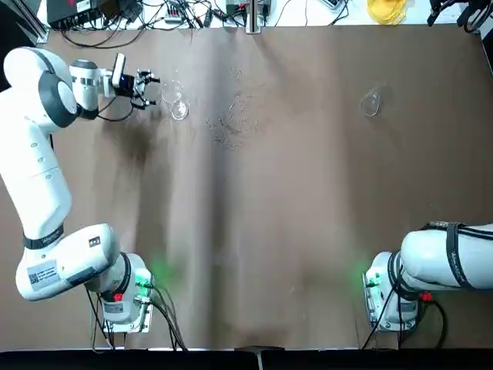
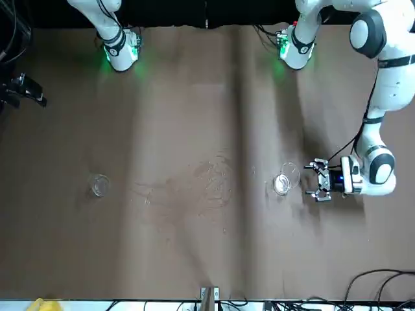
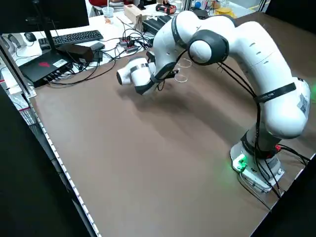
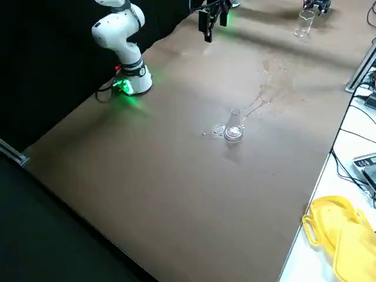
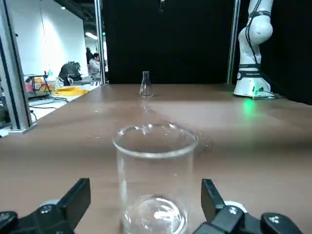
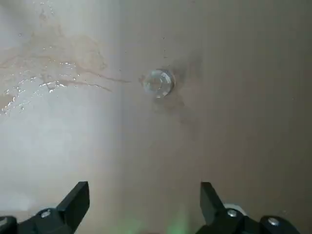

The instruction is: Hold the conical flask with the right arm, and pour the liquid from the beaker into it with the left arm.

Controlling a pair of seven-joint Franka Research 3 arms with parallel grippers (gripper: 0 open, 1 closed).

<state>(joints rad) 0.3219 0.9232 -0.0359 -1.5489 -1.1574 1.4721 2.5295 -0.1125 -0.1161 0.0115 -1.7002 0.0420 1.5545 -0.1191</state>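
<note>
Left wrist view, beaker (image 5: 155, 181) upright, mouth up

A robotics lab: two white jointed arms are bolted to a brown-covered surface (image 1: 308, 231), their bases lit green. Laboratory glassware stands on it, a beaker (image 5: 155, 180) and a conical flask (image 4: 234, 127). Beyond one edge a bench holds a keyboard (image 3: 71, 37), a monitor stand (image 3: 49, 39), black electronics boxes (image 3: 44, 66) and tangled cables (image 3: 118, 47). Black curtains (image 5: 165, 39) and aluminium frame posts (image 5: 12, 68) enclose the rig.
</note>
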